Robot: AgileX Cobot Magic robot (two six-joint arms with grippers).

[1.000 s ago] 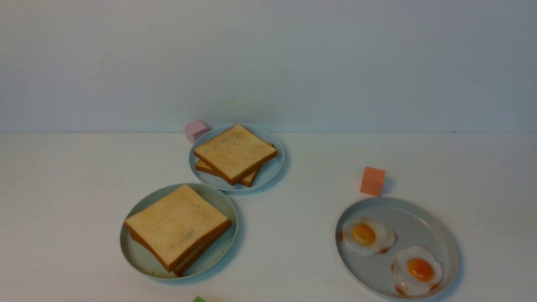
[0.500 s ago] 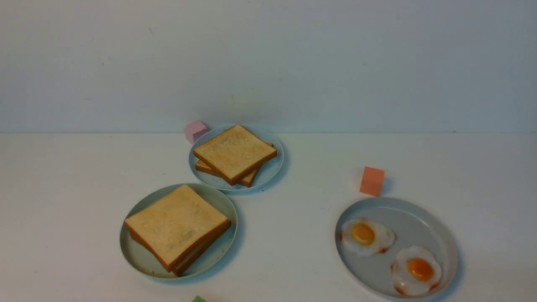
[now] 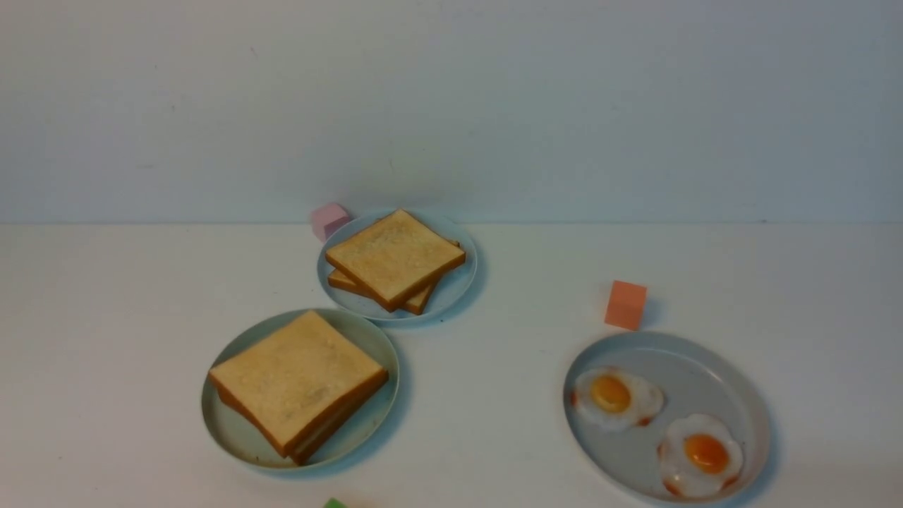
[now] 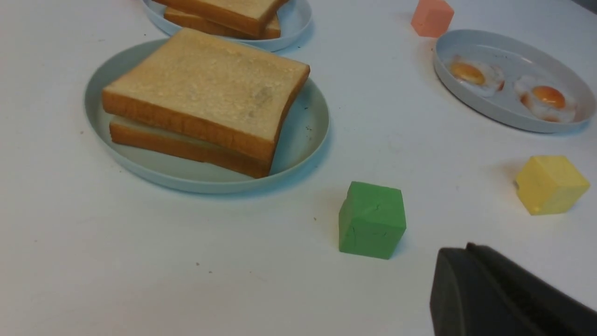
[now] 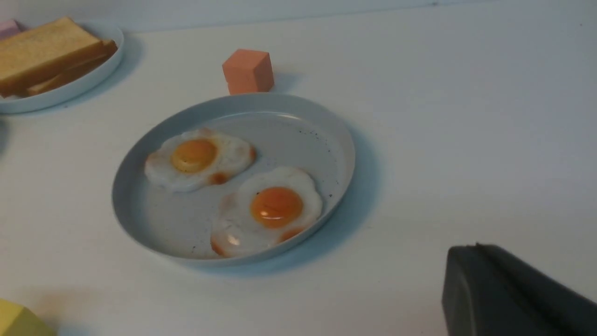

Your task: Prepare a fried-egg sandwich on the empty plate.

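1. Front view: I see the fried-egg sandwich [image 3: 300, 384] lying on the mint-green plate [image 3: 233, 434], near left. Another toast stack [image 3: 394, 259] sits on a smaller grey-blue plate [image 3: 458, 282] just beyond it. Neither arm appears. I judge the toast light and stiff, best taken by opposite crust edges.
2. Left wrist view: the sandwich [image 4: 205, 100] shows a pale layer between the slices; I cannot make out a yolk. A green cube [image 4: 371, 219] and a yellow cube [image 4: 550, 184] stand nearby. The left gripper shows only a dark corner, so I cannot tell its state.
3. Right wrist view: two fried eggs [image 5: 235, 191] rest on the larger grey-blue plate [image 5: 140, 154], likely soft and slippery. The right gripper's state is equally unclear.
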